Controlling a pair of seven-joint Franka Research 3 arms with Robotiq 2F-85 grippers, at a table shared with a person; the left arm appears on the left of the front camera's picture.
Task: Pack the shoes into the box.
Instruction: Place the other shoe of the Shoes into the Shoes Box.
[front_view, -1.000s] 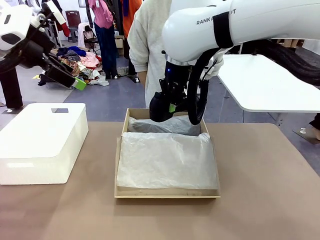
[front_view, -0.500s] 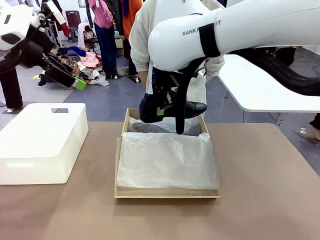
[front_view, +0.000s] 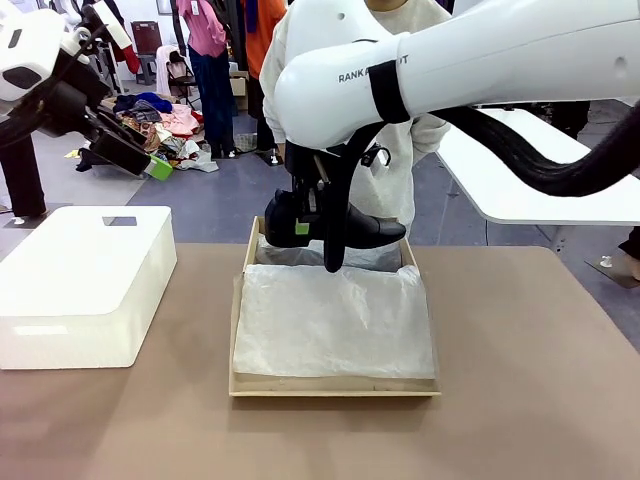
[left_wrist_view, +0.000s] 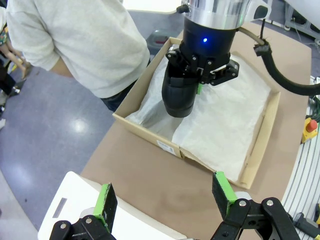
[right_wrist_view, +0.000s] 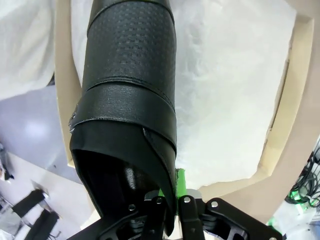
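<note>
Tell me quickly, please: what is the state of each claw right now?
Left claw: open, holding nothing.
Right claw: closed on a black glossy leather dress shoe, above the tan-brown cardboard shoebox.

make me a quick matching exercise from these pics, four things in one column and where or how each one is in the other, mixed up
Things
1. shoe
2. cardboard box
3. white plastic box
4. left gripper

Place or state
a. open, holding nothing
b. in the middle of the table, lined with white paper
c. clamped in the right gripper, in the air over the cardboard box
d. on the table at the robot's left

Pairs: 1-c, 2-b, 3-d, 4-a
</note>
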